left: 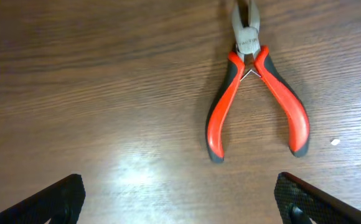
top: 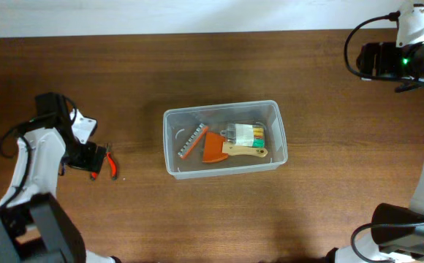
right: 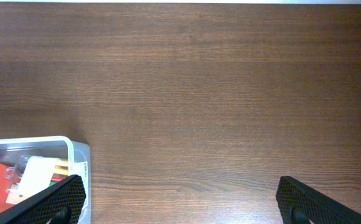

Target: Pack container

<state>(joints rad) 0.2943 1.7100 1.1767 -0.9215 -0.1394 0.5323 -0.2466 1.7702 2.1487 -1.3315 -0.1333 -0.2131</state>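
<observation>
The clear plastic container (top: 174, 139) sits at the table's middle, holding an orange scraper with a wooden handle (top: 214, 147), a strip of bits (top: 191, 142) and a pack of small coloured items (top: 245, 134). Its corner also shows in the right wrist view (right: 75, 152). Red-handled pliers (top: 110, 164) lie on the table at the left; in the left wrist view the pliers (left: 255, 93) lie flat just ahead of my open, empty left gripper (left: 179, 205). My right gripper (right: 179, 205) is open and empty, over bare table at the far right.
The wooden table (top: 307, 212) runs to a white wall edge at the back. My right arm's gripper is at the back right. My left arm (top: 44, 153) lies along the left edge.
</observation>
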